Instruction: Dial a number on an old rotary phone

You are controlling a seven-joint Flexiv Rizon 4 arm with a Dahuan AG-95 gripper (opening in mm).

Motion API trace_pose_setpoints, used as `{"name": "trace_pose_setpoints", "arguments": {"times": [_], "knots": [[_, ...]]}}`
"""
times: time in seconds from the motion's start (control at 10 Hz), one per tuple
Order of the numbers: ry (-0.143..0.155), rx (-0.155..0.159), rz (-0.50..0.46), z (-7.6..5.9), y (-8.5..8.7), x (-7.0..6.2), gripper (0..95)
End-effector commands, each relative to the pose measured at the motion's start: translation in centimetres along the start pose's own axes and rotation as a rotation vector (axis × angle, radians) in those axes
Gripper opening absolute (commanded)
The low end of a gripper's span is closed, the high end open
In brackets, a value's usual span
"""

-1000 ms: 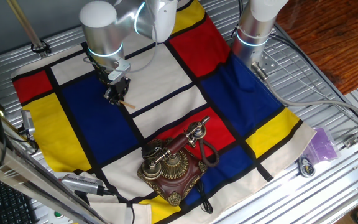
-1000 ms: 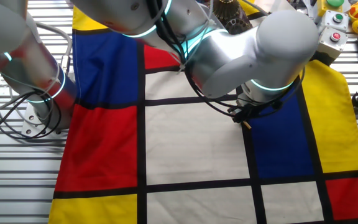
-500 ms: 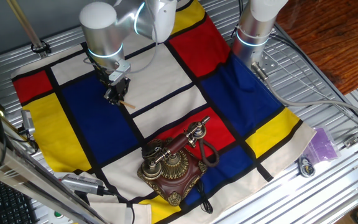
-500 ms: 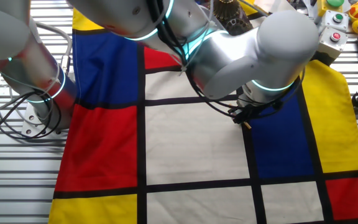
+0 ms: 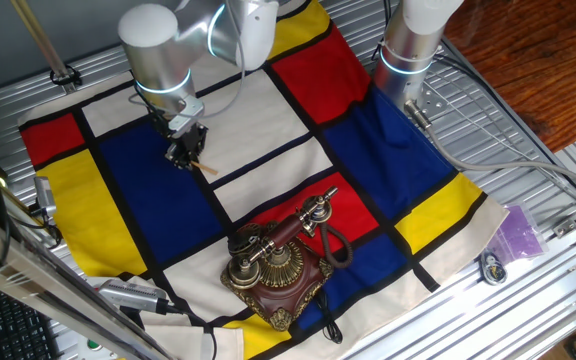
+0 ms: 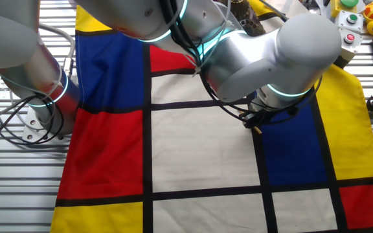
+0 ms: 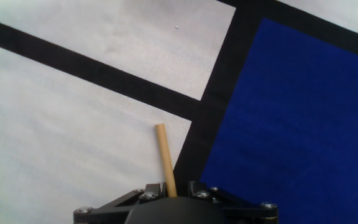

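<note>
The old rotary phone (image 5: 279,262) sits near the cloth's (image 5: 148,205) front edge, handset running diagonally toward the far right corner. The gripper (image 5: 187,153), clamped on a wooden stick (image 7: 165,159), hovers well apart.

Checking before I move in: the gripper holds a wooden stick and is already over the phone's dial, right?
Not quite. The gripper does hold the wooden stick, but it hangs over the cloth's blue and white panels, well away from the rotary phone. One fixed view shows the gap.
</note>
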State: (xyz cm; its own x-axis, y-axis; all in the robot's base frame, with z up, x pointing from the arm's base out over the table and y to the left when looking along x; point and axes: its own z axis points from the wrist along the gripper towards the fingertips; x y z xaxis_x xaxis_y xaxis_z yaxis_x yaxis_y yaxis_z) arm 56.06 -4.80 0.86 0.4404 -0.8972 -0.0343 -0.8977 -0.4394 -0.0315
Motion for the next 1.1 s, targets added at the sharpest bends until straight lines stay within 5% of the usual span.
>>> {"name": "trace_pose_setpoints", "arguments": {"times": [0.1, 0.4, 0.5, 1.1], "knots": [[-0.008, -0.001, 0.0, 0.01, 0.02, -0.02, 19.0], [-0.02, -0.002, 0.007, 0.01, 0.02, -0.02, 19.0], [-0.024, -0.003, 0.011, 0.01, 0.02, -0.02, 0.0], [-0.043, 0.004, 0.042, -0.01, 0.02, -0.02, 0.0]]}}
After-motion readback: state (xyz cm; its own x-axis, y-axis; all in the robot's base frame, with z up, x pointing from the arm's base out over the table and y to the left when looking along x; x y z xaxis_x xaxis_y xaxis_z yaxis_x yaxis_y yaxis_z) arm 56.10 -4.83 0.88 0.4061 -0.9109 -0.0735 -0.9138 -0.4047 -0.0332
